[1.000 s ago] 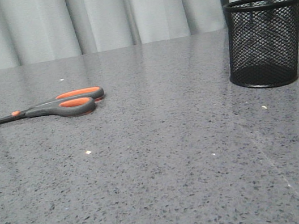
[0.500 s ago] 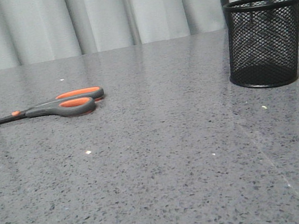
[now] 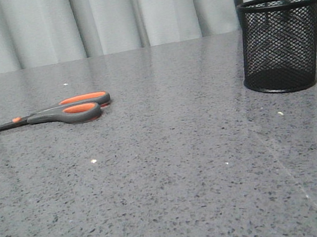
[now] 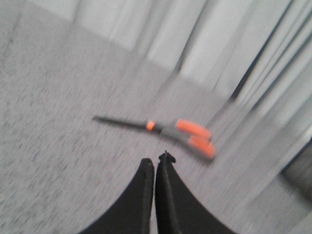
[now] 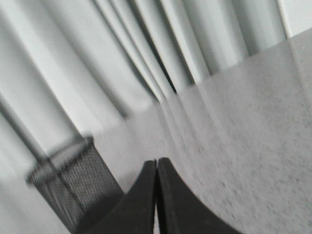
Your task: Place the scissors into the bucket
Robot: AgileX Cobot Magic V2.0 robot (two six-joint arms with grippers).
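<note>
The scissors point(image 3: 63, 112) lie flat on the grey table at the left, grey handles lined in orange toward the middle, dark blades pointing left. They also show in the left wrist view point(image 4: 165, 131), blurred, just beyond my left gripper point(image 4: 155, 161), which is shut and empty. The black wire-mesh bucket point(image 3: 281, 43) stands upright at the far right. It shows blurred in the right wrist view point(image 5: 73, 183), beside my right gripper point(image 5: 156, 162), which is shut and empty. Neither gripper shows in the front view.
The grey speckled table point(image 3: 173, 171) stretches between the scissors and the bucket. A pale pleated curtain point(image 3: 128, 11) hangs behind the table's far edge.
In the front view nothing has visibly changed: scissors and bucket lie where they were.
</note>
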